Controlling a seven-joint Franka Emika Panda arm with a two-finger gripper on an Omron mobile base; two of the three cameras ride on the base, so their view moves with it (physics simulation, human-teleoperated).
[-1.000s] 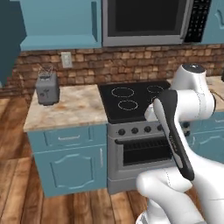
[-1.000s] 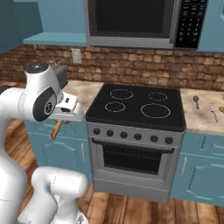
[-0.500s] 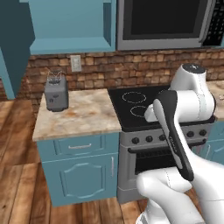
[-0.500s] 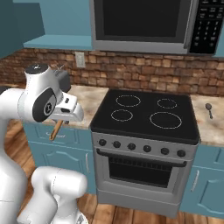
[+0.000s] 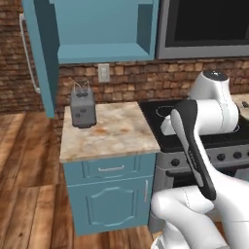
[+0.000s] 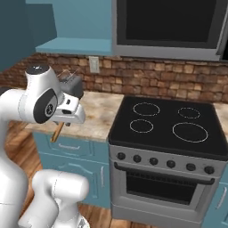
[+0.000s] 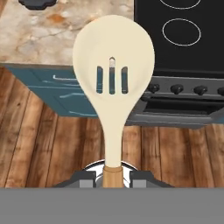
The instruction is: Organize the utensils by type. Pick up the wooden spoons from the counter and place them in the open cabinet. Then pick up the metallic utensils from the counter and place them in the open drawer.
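Observation:
My gripper is shut on the handle of a wooden spoon with a pale cream slotted bowl, which points away from the hand over the front edge of the counter. In the right base view the gripper hangs at the counter's front edge with the spoon's brown handle slanting down from it. Up on the wall, the open cabinet stands over the counter, its door swung out to the left.
A grey toaster stands at the back left of the counter, below the cabinet. The black stovetop with its oven lies to the right, a microwave above it. Wooden floor lies under the hand.
The base has driven left, so the whole scene has shifted right and the open cabinet has come into view. The spoon stays held in the gripper as before.

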